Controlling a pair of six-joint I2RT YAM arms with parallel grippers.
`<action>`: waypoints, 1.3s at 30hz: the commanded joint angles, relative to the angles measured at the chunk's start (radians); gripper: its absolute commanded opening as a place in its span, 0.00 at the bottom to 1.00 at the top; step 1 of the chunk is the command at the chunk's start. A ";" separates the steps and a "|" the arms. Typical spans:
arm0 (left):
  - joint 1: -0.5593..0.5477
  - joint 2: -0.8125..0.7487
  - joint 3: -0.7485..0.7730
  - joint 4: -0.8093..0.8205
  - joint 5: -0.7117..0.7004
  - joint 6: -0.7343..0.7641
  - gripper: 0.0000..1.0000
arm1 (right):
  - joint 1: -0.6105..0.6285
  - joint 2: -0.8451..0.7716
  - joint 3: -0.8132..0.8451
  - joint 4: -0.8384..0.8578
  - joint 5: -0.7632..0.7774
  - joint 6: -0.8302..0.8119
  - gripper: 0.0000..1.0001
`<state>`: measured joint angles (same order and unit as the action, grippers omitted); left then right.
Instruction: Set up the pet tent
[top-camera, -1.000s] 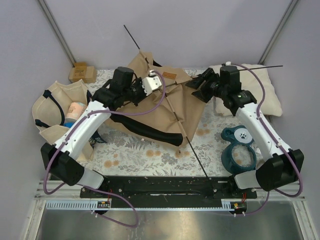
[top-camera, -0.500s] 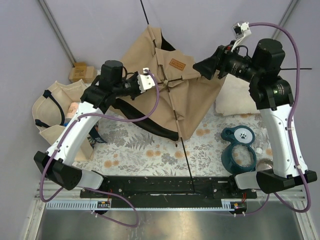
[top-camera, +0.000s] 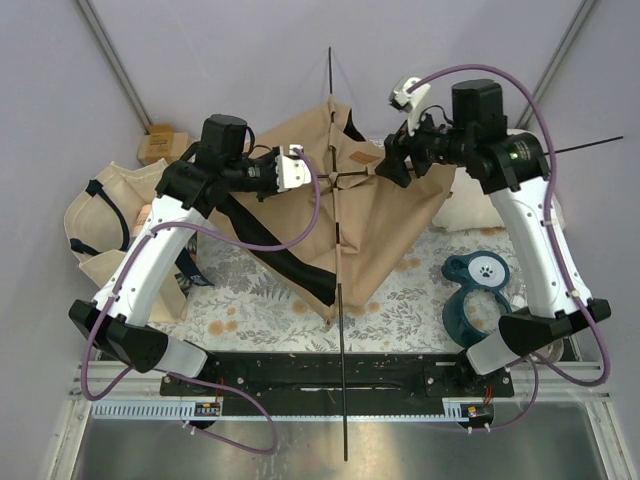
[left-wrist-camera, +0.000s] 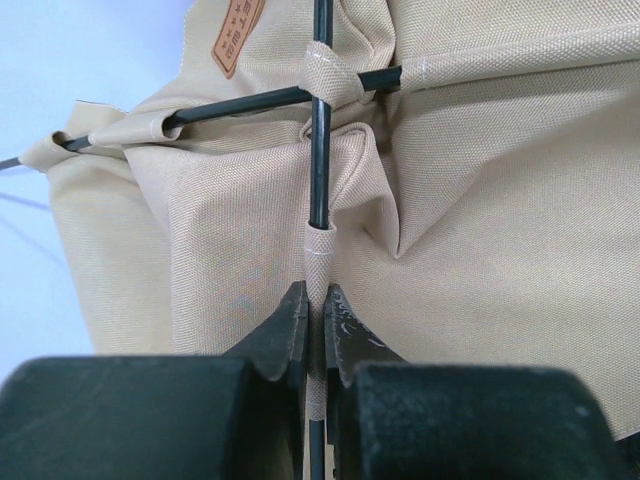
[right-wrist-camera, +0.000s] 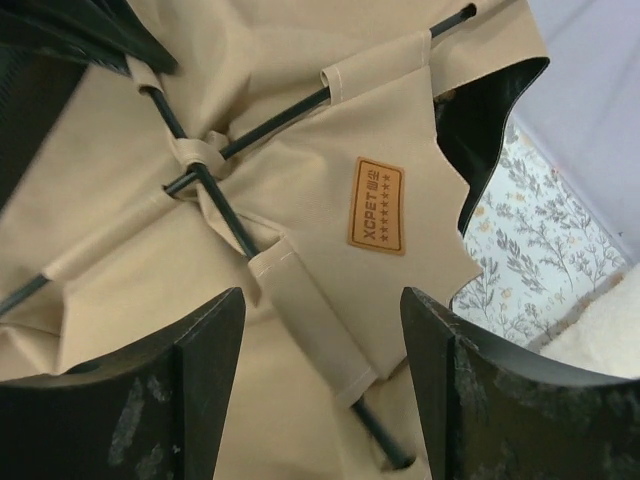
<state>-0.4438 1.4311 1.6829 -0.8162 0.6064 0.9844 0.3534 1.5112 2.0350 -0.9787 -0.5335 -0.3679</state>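
The pet tent (top-camera: 385, 225) is tan canvas with black trim, lifted and half spread above the table. Its thin dark poles (top-camera: 335, 182) cross near the top, and one pole runs straight down toward the near edge. My left gripper (top-camera: 318, 178) is shut on a tan pole sleeve (left-wrist-camera: 317, 262) just below the crossing, its jaws pinching sleeve and pole (left-wrist-camera: 316, 312). My right gripper (right-wrist-camera: 322, 300) stands open over another sleeve (right-wrist-camera: 315, 318) beside the brown label patch (right-wrist-camera: 377, 204); neither finger touches it. In the top view the right gripper (top-camera: 388, 166) is at the tent's upper right.
A beige tote bag (top-camera: 100, 215) lies at the left, with a small cardboard box (top-camera: 165, 148) behind it. A cream pillow (top-camera: 480, 212) sits behind the right arm, and a teal ring with a paw print (top-camera: 478, 295) lies on the floral mat (top-camera: 270, 300).
The tent has risen and turned, and its long pole has swung until it points at the near edge. The right gripper rose onto the label side, opening slightly. The left grip is unchanged.
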 joint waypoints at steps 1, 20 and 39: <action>-0.006 -0.008 0.028 -0.008 0.105 0.089 0.00 | 0.059 0.047 0.036 -0.091 0.125 -0.173 0.71; -0.007 -0.040 0.037 -0.104 0.113 0.217 0.00 | 0.151 0.041 -0.167 -0.045 0.167 -0.301 0.63; -0.006 -0.044 0.048 -0.065 0.138 0.218 0.00 | 0.220 -0.005 -0.294 0.063 0.210 -0.267 0.05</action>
<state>-0.4438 1.4330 1.6844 -0.9760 0.6239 1.1893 0.5606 1.5528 1.7508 -0.9977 -0.3565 -0.6437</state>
